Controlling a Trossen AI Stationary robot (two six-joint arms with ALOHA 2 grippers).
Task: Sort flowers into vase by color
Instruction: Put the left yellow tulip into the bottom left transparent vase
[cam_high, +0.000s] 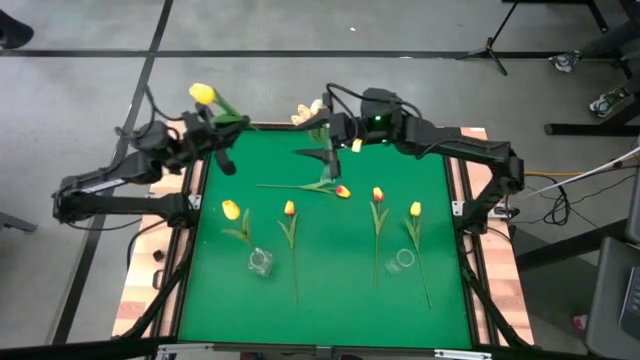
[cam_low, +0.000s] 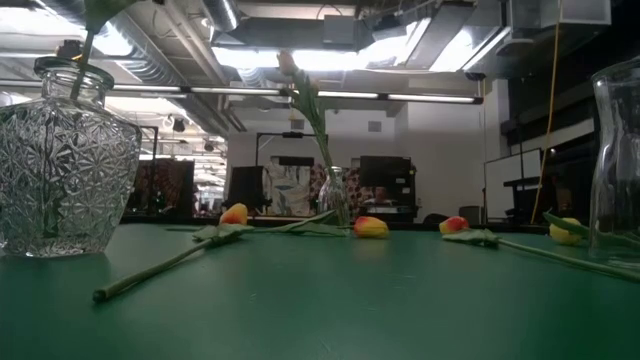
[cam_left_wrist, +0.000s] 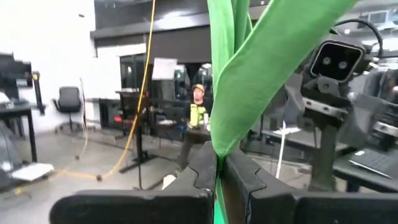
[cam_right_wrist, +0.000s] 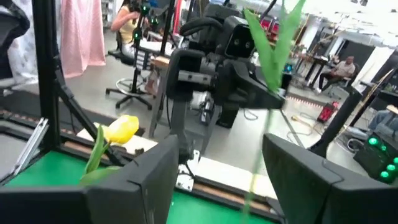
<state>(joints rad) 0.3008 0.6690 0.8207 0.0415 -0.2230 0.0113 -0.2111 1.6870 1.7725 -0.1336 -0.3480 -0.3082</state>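
Green baize table (cam_high: 330, 280), from above: left gripper (cam_high: 207, 132), past its far-left corner, pinches a yellow tulip (cam_high: 203, 94); right gripper (cam_high: 338, 133), seemingly spread, hovers by white tulips (cam_high: 308, 113). Low down: crystal vase (cam_low: 62, 165). Stems look light, bendy; grip mid-stem.

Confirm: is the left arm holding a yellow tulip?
Yes, the left gripper has its jaws shut on the yellow tulip stem at the mat's far-left corner.

L claw (cam_high: 213, 122) pinched tight at far-left edge; R claw (cam_high: 330, 137) spread wide at far-center.
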